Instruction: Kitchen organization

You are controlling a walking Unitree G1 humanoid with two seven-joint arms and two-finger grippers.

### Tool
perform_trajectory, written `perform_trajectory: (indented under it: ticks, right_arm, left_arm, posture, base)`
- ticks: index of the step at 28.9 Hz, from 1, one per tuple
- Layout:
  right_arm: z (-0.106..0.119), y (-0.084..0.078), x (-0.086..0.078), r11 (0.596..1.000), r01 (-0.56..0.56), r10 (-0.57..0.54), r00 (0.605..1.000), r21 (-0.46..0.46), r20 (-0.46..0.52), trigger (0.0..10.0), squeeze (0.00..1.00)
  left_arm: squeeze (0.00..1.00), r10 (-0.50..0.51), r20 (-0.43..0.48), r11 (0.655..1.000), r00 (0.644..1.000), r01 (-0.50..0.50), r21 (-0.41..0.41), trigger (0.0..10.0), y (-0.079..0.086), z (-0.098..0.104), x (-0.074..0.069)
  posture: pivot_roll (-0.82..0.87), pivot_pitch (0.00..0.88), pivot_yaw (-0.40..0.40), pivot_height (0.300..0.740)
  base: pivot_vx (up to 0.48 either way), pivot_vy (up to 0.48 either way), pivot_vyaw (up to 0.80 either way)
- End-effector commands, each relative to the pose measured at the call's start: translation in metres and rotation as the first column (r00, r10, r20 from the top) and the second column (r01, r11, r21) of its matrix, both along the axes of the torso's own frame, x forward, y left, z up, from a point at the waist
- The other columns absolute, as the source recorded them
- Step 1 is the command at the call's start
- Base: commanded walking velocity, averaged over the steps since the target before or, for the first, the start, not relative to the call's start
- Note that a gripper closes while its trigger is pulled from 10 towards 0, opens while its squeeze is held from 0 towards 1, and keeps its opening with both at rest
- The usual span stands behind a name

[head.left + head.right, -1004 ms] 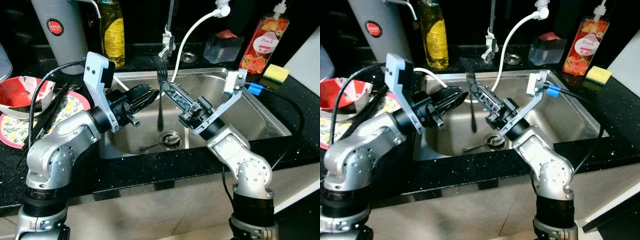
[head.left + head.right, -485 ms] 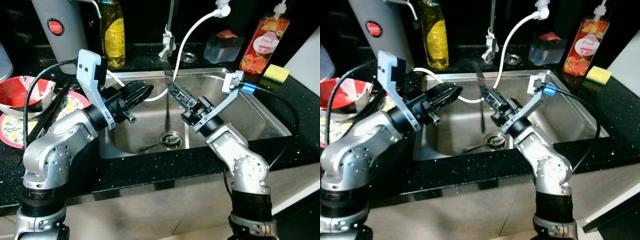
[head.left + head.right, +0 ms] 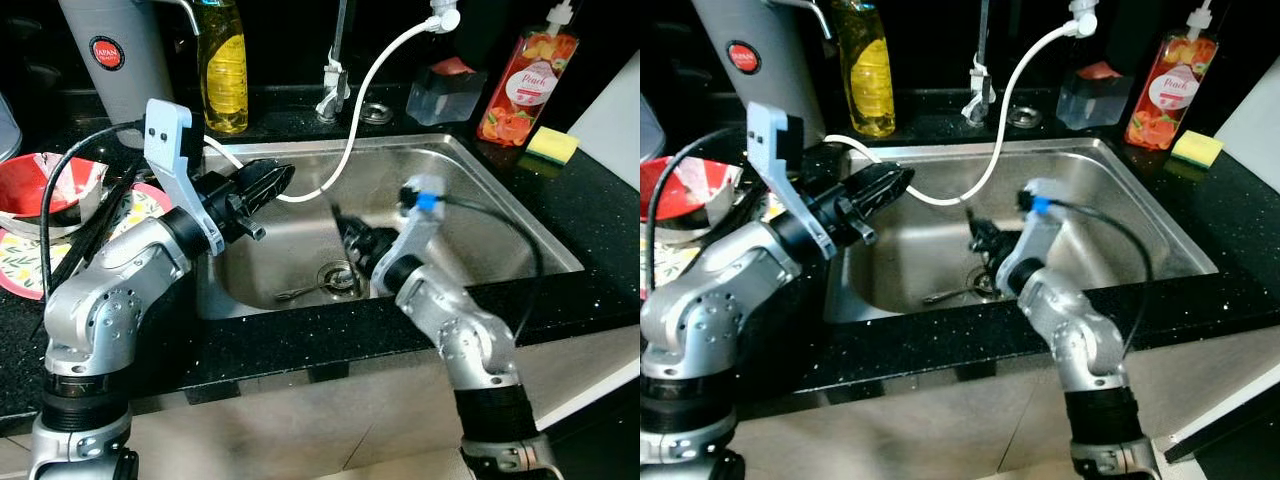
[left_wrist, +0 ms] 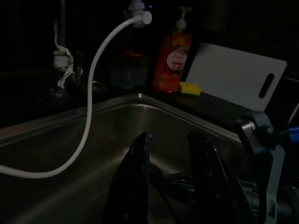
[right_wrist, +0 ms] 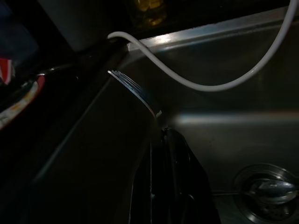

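The slim stainless-steel fork (image 5: 135, 91) is pinched by its handle between the closed fingers of the right pincer (image 5: 161, 140), tines jutting out past the tips, low inside the stainless-steel sink basin (image 3: 480, 200) just beside the round drain (image 3: 340, 275). Such a fork is light and rigid, and I judge it slick when wet, so a grip on the flat of the handle, close to the neck, should keep it from swivelling; the tines are a poor place to hold. A metal spoon (image 3: 300, 292) lies on the basin floor touching the drain, thin and flat to the steel, likely awkward to lift except by its raised handle end.

The left pincer (image 4: 170, 182) hovers over the basin's left edge, fingers a little apart and holding nothing, with the white hose (image 3: 370, 90) looping beneath it.

A second ago the right arm held the fork upright and high over the basin; it has since folded down and swung the fork deep toward the drain, while the left arm has drawn slightly back
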State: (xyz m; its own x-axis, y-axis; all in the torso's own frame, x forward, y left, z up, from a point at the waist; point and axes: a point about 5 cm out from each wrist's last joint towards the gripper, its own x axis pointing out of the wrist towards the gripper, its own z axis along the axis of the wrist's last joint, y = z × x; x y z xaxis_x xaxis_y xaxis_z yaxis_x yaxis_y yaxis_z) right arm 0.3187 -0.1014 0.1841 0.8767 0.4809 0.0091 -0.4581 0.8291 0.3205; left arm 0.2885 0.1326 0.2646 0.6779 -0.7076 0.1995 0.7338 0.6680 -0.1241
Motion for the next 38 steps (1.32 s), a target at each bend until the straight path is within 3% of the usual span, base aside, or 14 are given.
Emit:
perform_trajectory:
  ticks: [1,3,4,5,7,8,20,21,28,30,31,32,33,38]
  right_arm:
    - [0.014,-0.005,0.001,0.996,0.023,-0.029,0.997,0.084,0.072,10.0,1.0]
    - [0.032,-0.01,0.0,0.979,0.015,-0.044,0.989,0.201,0.139,10.0,1.0]
    - [0.032,-0.01,0.0,0.979,0.015,-0.044,0.989,0.201,0.139,10.0,1.0]
    - [0.045,-0.013,-0.002,0.965,-0.003,-0.048,0.981,0.264,0.188,10.0,0.87]
    - [0.049,-0.013,-0.003,0.96,-0.013,-0.047,0.977,0.28,0.207,10.0,0.87]
    - [0.052,-0.014,-0.004,0.958,-0.022,-0.044,0.974,0.287,0.221,10.0,0.0]
    - [0.054,-0.007,-0.009,0.96,-0.052,-0.019,0.968,0.275,0.249,10.0,0.0]
    - [0.053,-0.004,-0.01,0.977,-0.051,-0.006,0.964,0.207,0.265,10.0,0.0]
    - [0.053,-0.003,-0.01,0.988,-0.026,-0.018,0.961,0.155,0.276,10.0,0.0]
    - [0.053,-0.001,-0.01,0.996,-0.035,0.008,0.954,0.085,0.301,10.0,0.0]
    - [0.053,0.002,-0.012,0.998,-0.056,0.047,0.946,0.019,0.322,10.0,0.0]
    - [0.053,0.002,-0.012,0.998,-0.056,0.047,0.946,0.019,0.322,10.0,0.0]
    - [0.052,0.006,-0.016,0.994,-0.091,0.105,0.933,-0.058,0.343,10.0,0.0]
    - [0.053,0.015,-0.023,0.978,-0.157,0.196,0.909,-0.135,0.368,10.0,0.0]
  left_arm:
    - [0.0,0.006,-0.004,1.0,1.0,-0.006,0.015,10.0,-0.001,-0.002,0.0]
    - [0.0,0.008,-0.005,1.0,1.0,-0.008,0.015,10.0,-0.001,-0.002,0.001]
    - [0.0,0.008,-0.005,1.0,1.0,-0.008,0.015,10.0,-0.001,-0.002,0.001]
    - [0.0,0.01,-0.006,1.0,1.0,-0.01,0.016,10.0,-0.001,-0.002,0.001]
    - [0.0,0.011,-0.006,1.0,1.0,-0.011,0.016,10.0,-0.001,-0.002,0.002]
    - [0.0,0.013,-0.007,1.0,1.0,-0.012,0.016,10.0,-0.001,-0.003,0.002]
    - [0.0,0.072,-0.019,0.997,0.997,-0.072,0.02,10.0,0.001,-0.004,0.009]
    - [0.0,0.1,-0.02,0.994,0.995,-0.1,0.036,10.0,0.002,-0.004,0.011]
    - [0.0,0.136,-0.027,0.987,0.99,-0.133,0.085,10.0,0.003,-0.008,0.015]
    - [0.0,0.122,-0.038,0.989,0.992,-0.118,0.094,10.0,0.002,-0.01,0.014]
    - [0.0,0.135,-0.048,0.981,0.99,-0.126,0.148,10.0,0.002,-0.015,0.015]
    - [0.0,0.135,-0.048,0.981,0.99,-0.126,0.148,10.0,0.002,-0.015,0.015]
    - [0.0,0.159,-0.066,0.968,0.985,-0.142,0.208,10.0,0.003,-0.022,0.016]
    - [0.0,0.166,-0.073,0.969,0.983,-0.149,0.197,10.0,0.005,-0.02,0.016]
  posture:
    - [0.04,0.0,-0.046,0.74]
    - [0.04,0.0,-0.046,0.74]
    - [0.04,0.0,-0.046,0.74]
    - [0.04,0.0,-0.044,0.74]
    - [0.04,0.0,-0.044,0.74]
    - [0.04,0.0,-0.044,0.74]
    - [0.04,0.0,-0.042,0.74]
    - [0.04,0.0,-0.042,0.74]
    - [0.04,0.0,-0.042,0.74]
    - [0.04,0.0,-0.042,0.74]
    - [0.04,0.0,-0.038,0.74]
    - [0.04,0.0,-0.038,0.74]
    - [0.04,0.0,-0.038,0.74]
    - [0.04,0.0,-0.038,0.74]
  base:
    - [0.0,0.0,0.0]
    - [0.0,0.0,0.0]
    - [0.0,0.0,0.0]
    - [0.0,0.0,0.0]
    - [0.0,0.0,0.0]
    - [0.0,0.0,0.0]
    - [0.0,0.0,0.0]
    - [0.0,0.0,0.0]
    - [0.0,0.0,0.0]
    - [0.0,0.0,0.0]
    - [0.0,0.0,0.0]
    - [0.0,0.0,0.0]
    - [0.0,0.0,0.0]
    - [0.0,0.0,0.0]
